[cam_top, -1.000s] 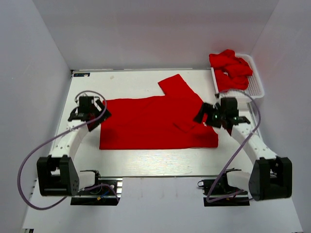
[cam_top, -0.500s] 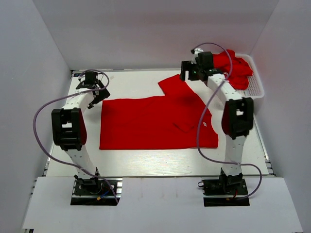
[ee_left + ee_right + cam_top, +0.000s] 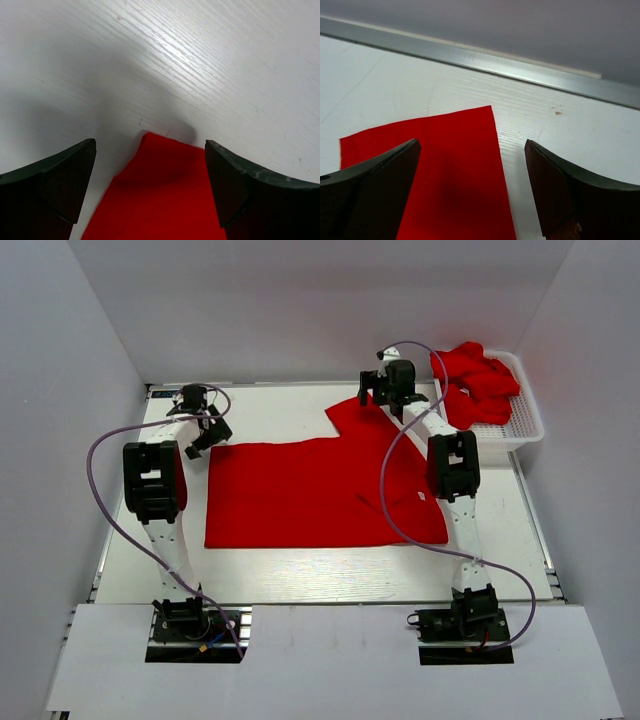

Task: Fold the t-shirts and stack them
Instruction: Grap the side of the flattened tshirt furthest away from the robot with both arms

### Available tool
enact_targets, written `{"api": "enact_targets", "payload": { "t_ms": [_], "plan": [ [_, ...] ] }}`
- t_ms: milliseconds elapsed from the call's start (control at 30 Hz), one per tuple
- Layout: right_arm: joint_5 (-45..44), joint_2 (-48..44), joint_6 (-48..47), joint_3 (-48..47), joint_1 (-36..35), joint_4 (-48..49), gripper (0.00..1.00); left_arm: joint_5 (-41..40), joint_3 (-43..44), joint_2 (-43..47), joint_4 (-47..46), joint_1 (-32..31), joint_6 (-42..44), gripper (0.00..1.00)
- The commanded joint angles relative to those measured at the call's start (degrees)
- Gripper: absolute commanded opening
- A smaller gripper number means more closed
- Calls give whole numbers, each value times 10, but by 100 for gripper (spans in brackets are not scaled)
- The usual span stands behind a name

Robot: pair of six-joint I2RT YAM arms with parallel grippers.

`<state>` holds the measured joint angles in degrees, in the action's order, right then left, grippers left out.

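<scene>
Operator: Where does the t-shirt point(image 3: 300, 495) lie?

Observer: Spread flat across the middle of the desk point(image 3: 300, 575), long axis running left to right, one sleeve point(image 3: 362, 418) jutting toward the far edge. More red t-shirts point(image 3: 478, 375) sit heaped in the basket point(image 3: 528, 420) at the far right.

Operator: And the arms?

Observer: Both reach far out. The left gripper point(image 3: 150, 146) hangs over the shirt's far left corner point(image 3: 162, 155), fingers spread wide, nothing held; the corner's tip shows between them. The right gripper point(image 3: 471, 146) is likewise agape and empty above the sleeve, whose far corner lies between its fingers.

Operator: What does the next move turn on?

Observer: My judgement: the cloth lies directly beneath each gripper, not off to a side, so each probably only needs to go down. The far hem runs along the long axis between them; the left arm is nearer the corner, the right arm nearer the sleeve.

Operator: Risk?

Observer: Flat cloth on a smooth desk; fingers may close on nothing unless they reach the surface.
</scene>
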<state>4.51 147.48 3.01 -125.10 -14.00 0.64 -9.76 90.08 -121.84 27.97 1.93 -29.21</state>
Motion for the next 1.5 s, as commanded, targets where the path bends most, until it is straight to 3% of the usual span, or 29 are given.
{"api": "enact_targets", "payload": {
  "t_ms": [0, 467, 567, 700, 767, 833, 867, 900, 933, 1200, 1467],
  "plan": [
    [9, 12, 5, -30, 0, 63, 90, 8, 5, 14, -14, 3, 7, 100],
    [74, 35, 38, -30, -7, 9, 89, 25, -54, 9, -31, 3, -8, 94],
    [82, 34, 40, -31, -7, -5, 84, 32, -59, 9, -31, 3, -8, 92],
    [80, 30, 41, -31, -10, -46, 63, 38, -71, 14, -36, 3, -14, 84],
    [71, 29, 44, -26, -10, -55, 44, 45, -78, 14, -41, 3, -14, 66],
    [67, 22, 46, -19, -10, -53, 30, 52, -89, 20, -47, 3, -20, 40],
    [57, 19, 46, -12, -13, -50, 23, 57, -89, 20, -53, 3, -20, 16],
    [50, 16, 46, -9, -13, -50, 16, 57, -89, 20, -53, 3, -20, 6],
    [32, 14, 45, -6, -13, -43, 0, 64, -89, 20, -60, 3, -20, 0],
    [73, -39, -6, 33, -15, 45, 0, 83, -119, 63, -137, 3, -6, 0],
    [161, -155, -63, 169, -16, 136, 0, 76, -183, 148, -188, -8, 16, 0]
  ]
}}
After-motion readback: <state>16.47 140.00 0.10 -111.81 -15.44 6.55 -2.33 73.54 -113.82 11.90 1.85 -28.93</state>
